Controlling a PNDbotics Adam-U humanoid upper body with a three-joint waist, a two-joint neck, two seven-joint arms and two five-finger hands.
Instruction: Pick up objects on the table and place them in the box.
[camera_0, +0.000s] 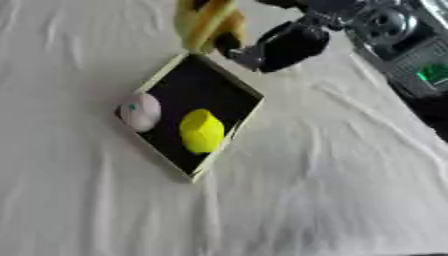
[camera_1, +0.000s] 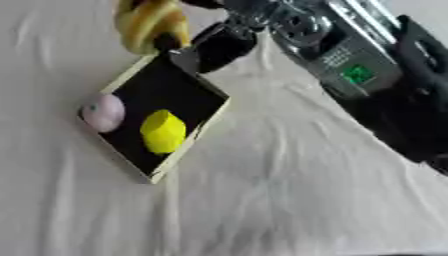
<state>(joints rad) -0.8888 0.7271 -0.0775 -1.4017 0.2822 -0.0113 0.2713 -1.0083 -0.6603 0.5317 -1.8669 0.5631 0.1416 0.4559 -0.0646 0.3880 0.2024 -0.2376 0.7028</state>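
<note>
Right hand (camera_0: 284, 42), fingers curled on the bread roll, holds it just beyond the box's (camera_0: 229, 80) far corner, long axis pointing boxward.

Both head views look steeply down from close above the box (camera_0: 197, 117); the right eye view sits slightly rightward, sharing the box and cloth (camera_1: 289, 200) around it

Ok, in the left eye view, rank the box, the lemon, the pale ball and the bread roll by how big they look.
1. box
2. bread roll, partly cut off at the top, so unsure
3. lemon
4. pale ball, close to the lemon
</note>
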